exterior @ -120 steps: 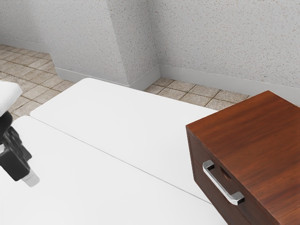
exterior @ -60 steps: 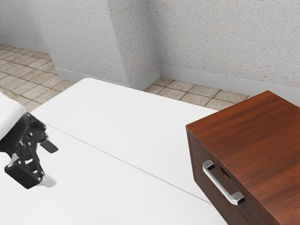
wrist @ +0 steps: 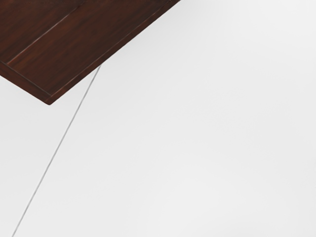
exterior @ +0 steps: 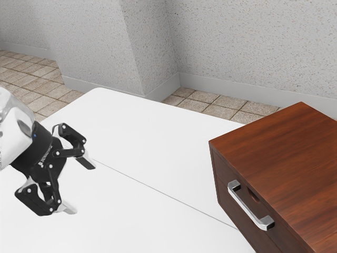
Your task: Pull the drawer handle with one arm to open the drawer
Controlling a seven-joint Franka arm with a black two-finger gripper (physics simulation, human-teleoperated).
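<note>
Where the exterior view takes in the work area, the tool (exterior: 80, 187) is found low over the white desk (exterior: 147, 132) at the exterior view's left. Its two black fingers are spread wide apart, with nothing between them. The dark wooden cabinet (exterior: 287, 153) is set on the desk at the exterior view's right, well apart from the tool, and a seam (exterior: 158, 191) in the desk surface runs between the two. The drawer (exterior: 234, 219) is carried in the cabinet face turned toward the tool. Its front is seen flush with that face, so it is judged not yet opened. The drawer handle (exterior: 250, 205) is a silver bar, fixed at both ends and standing off the front over a shallow recess. In the wrist view, a corner of the cabinet (wrist: 74, 34) is recorded beyond bare desk (wrist: 207, 148).

Handling is assessed as follows. The handle is judged rigid and smooth, probably metal, so some slip under the fingers is to be expected. Hold is best taken at the middle of the bar, the fingers closed on it from its two long sides with their tips reaching into the gap behind. The drawer is judged to travel in one line only. A pull off that line may bind it or drag the whole cabinet across the smooth desk.
</note>
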